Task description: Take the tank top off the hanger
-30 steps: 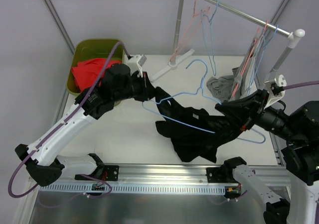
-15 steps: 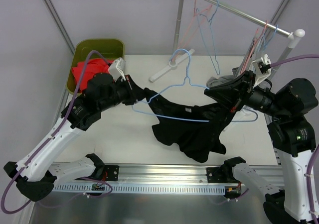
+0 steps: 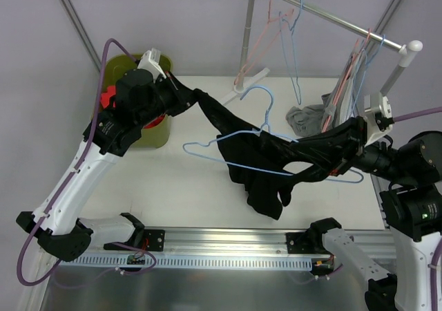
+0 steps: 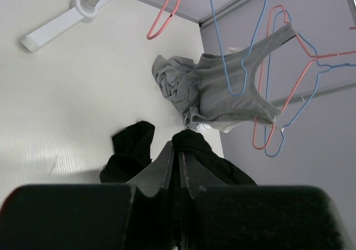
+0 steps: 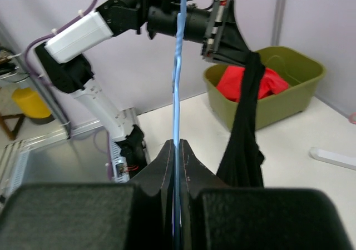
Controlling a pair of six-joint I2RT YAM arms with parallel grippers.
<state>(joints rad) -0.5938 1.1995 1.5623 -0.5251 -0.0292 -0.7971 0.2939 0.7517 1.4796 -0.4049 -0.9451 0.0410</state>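
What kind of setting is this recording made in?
Probably a robotics lab cell staged for laundry work: a white table between plain panels, a clothes rail, a green bin holding red cloth.

Bright, even light, soft shadows; wrist foregrounds slightly blurred.

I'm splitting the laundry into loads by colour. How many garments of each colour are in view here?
black tank top: 1
grey tank top: 1, its lower part apparently heaped on the table
red garment, in the green bin: 1 heap, as far as can be told
Total: 3
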